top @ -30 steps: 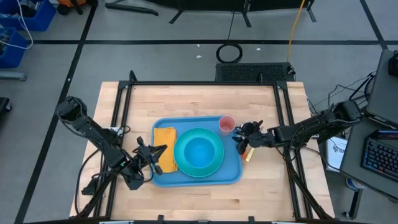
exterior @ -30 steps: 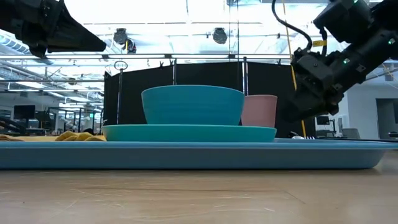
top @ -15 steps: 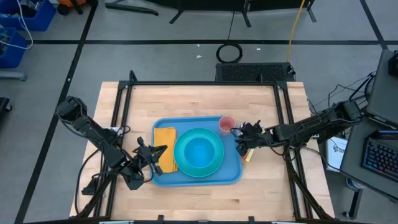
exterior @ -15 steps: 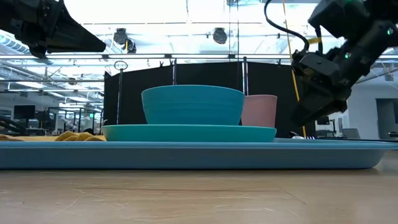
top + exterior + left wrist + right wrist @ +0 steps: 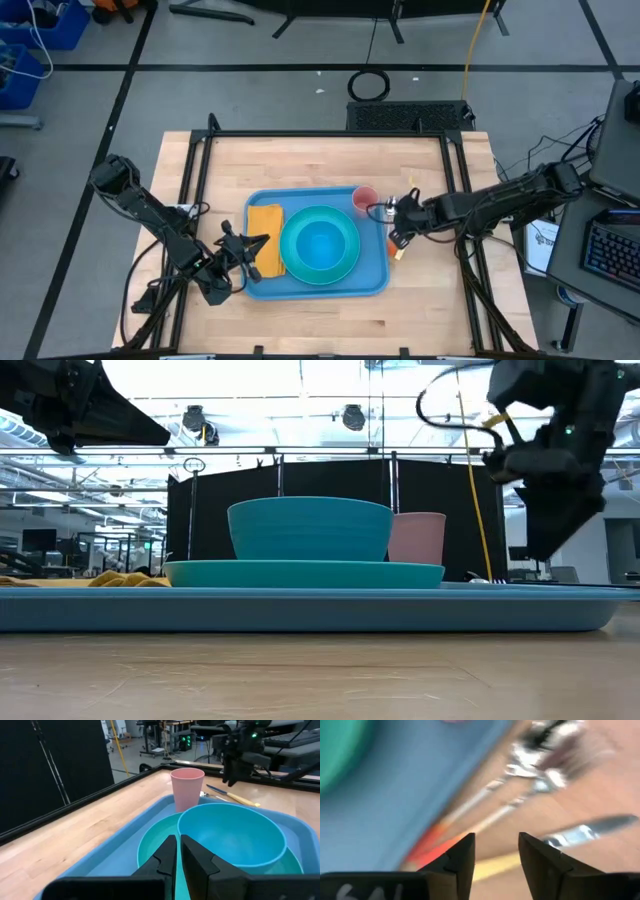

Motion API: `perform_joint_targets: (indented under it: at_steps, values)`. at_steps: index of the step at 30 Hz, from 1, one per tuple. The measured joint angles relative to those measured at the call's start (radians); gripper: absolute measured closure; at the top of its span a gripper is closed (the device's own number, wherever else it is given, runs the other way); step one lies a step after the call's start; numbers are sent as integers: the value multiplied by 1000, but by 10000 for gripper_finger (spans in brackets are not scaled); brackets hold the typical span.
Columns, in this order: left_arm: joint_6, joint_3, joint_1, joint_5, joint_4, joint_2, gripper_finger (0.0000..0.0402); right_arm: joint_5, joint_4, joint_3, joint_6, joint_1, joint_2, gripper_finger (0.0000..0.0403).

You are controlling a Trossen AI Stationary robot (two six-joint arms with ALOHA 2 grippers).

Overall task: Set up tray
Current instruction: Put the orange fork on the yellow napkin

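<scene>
The light-blue tray (image 5: 375, 275) lies mid-table. On it rest a teal bowl (image 5: 320, 243) on a teal plate (image 5: 150, 840), an orange napkin (image 5: 265, 235) at its left end and a pink cup (image 5: 365, 198) standing at its far right corner. Cutlery (image 5: 400, 250) lies on the wood just right of the tray; orange and yellow handles (image 5: 432, 847) and a blade (image 5: 590, 832) show. My right gripper (image 5: 496, 842) hangs open above that cutlery, pointing steeply down. My left gripper (image 5: 178, 845) is shut, hovering above the tray's left end by the napkin.
A black frame (image 5: 330, 133) borders the table's far, left and right sides. Bare wood lies in front of the tray (image 5: 320, 320) and behind it (image 5: 300, 165). A desk with a keyboard (image 5: 610, 255) stands beyond the right edge.
My right gripper has tipped from almost level to steeply downward and moved a little to the right, staying over the cutlery beside the tray's right edge.
</scene>
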Motion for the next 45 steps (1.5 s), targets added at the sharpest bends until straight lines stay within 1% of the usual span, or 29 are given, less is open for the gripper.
perform_joint_targets:
  at_steps: [2,5,9,18,20,31,40,45]
  values:
    - [0,0,0,1,0,0,371,1,-12,0,8,-16,0,242]
    - [0,0,0,1,0,0,371,2,19,0,8,-32,0,225]
    - [1,0,0,1,0,0,371,-2,47,0,6,-52,0,212]
    - [2,0,0,2,0,0,371,-13,45,-2,22,-76,23,217]
    - [2,0,0,2,0,0,371,-28,53,-2,21,-76,40,217]
    - [3,0,0,2,0,0,371,-29,70,-2,8,-83,139,218]
    - [4,0,0,3,0,0,371,-30,109,-2,4,-84,176,218]
    - [4,0,0,3,0,0,371,-53,109,-2,-2,-99,205,218]
